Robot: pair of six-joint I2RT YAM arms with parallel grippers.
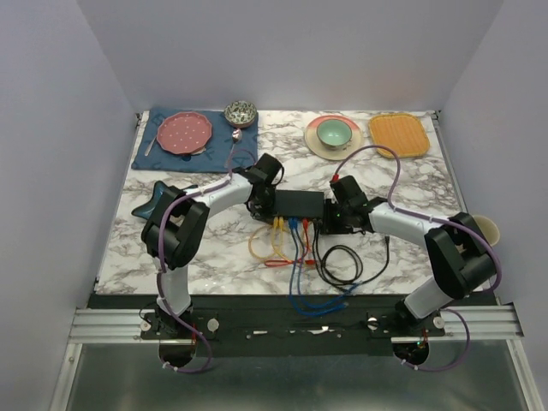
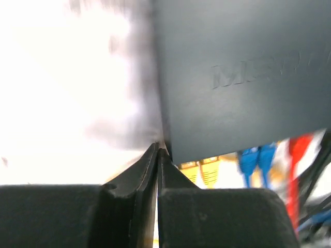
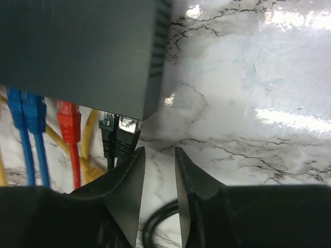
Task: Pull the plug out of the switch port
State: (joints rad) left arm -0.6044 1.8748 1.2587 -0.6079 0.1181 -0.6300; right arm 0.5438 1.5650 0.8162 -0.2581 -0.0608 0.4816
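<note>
The switch [image 1: 300, 204], a flat matte-black box, is lying level mid-way across the marble worktop [image 1: 411, 171], its socket edge facing the near side. Yellow plugs [image 2: 204, 170], blue plugs [image 3: 28, 106], a red plug [image 3: 68, 121] and black plugs [image 3: 118, 135] are sitting along that row, the black ones nearest its right corner.

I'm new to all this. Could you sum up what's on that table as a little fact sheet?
Centrepiece: black switch on marble table
Plugged in: yellow plugs, blue plugs, red plug, black plugs
Left end effector: shut, at the switch's corner
Right end effector: open, tips beside the black plugs
Pulled out: nothing yet
</note>
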